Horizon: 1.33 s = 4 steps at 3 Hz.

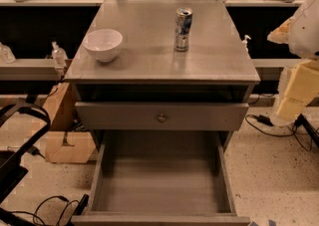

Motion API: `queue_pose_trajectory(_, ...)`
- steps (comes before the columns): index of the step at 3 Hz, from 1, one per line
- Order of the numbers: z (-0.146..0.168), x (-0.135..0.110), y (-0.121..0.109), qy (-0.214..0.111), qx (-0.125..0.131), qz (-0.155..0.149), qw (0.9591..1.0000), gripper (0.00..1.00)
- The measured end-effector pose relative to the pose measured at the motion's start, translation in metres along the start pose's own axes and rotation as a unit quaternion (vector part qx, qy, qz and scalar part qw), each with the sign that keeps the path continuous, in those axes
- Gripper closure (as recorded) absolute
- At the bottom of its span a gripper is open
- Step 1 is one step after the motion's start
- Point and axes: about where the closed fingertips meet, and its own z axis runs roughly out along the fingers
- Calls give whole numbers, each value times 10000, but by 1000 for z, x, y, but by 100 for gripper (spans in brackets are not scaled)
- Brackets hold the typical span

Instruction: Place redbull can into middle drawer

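The redbull can (183,29) stands upright on the grey cabinet top (149,63), right of centre and a little towards the front. The middle drawer (162,182) is pulled out wide below, its flat grey floor bare. Above it is a shut drawer front with a small brass knob (161,118). My gripper (294,88) is at the right edge of the view, beside the cabinet and well to the right of the can, holding nothing that shows.
A white bowl (103,44) sits on the cabinet top at the left. Black frame parts (20,140) and cables (55,205) lie on the floor at the left. A cardboard box (67,145) stands left of the cabinet. Benches run behind.
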Motion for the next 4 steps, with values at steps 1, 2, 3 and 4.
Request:
queue_pose_trajectory(1,0,0,0,-2,0,1,10000,0)
queue_pose_trajectory(2,15,-4,-22,-564,-57,281,9980,0)
queue_pose_trajectory(3,37,-7,-65,-1562,83,664,9855,0)
queue_pose_trajectory(4,54,-9,-124,-2839,531,1022,9519,0)
